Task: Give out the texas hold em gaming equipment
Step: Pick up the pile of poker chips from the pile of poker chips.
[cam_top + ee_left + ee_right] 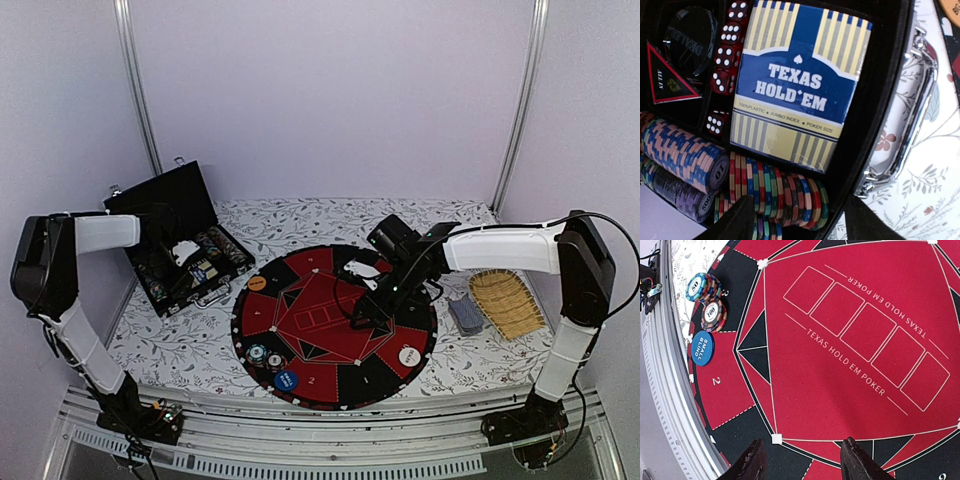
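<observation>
My left gripper [168, 258] is open and empty inside the open black case [185, 195]. In the left wrist view it [802, 222] hangs over a row of striped poker chips [775, 187], below a blue and yellow "Texas Hold'em" card box [800, 85]. My right gripper [362, 318] is open and empty low over the round red and black poker mat [330, 395], also in the right wrist view [802, 460]. On the mat lie two chip stacks [702, 286] [714, 315], a blue "small blind" button [702, 347], a white button [409, 355] and an orange button [257, 283].
The case also holds more chip rows [685, 155], red dice [725, 75] and a dark dealer disc [690, 40]. A grey-blue card deck [465, 315] and a straw-coloured slatted mat [507, 303] lie right of the poker mat. A metal rail [665, 405] runs along the table's near edge.
</observation>
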Motion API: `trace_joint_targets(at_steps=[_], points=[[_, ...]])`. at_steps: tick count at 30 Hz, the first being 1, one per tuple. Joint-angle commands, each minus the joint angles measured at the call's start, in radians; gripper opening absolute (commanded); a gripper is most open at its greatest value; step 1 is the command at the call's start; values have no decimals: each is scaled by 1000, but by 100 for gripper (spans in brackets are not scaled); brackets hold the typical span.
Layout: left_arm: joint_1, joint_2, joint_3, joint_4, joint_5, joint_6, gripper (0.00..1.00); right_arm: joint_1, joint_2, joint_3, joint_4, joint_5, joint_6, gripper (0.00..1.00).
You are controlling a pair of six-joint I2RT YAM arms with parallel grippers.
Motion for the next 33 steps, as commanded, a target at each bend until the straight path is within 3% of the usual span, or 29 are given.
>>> trace_joint_targets(at_steps=[1,10,19,33], points=[[21,-17,27,9,-15,-9,67,-4,25,15,-10,-22,-8,53],[31,-45,16,33,-27,-3,76,4,38,27,-18,-30,-10,53],[33,-4,5,21,-53,-10,72,8,39,26,-24,-28,-9,53],[34,-54,3,-2,-21,-22,76,11,48,32,-37,-26,-9,53]])
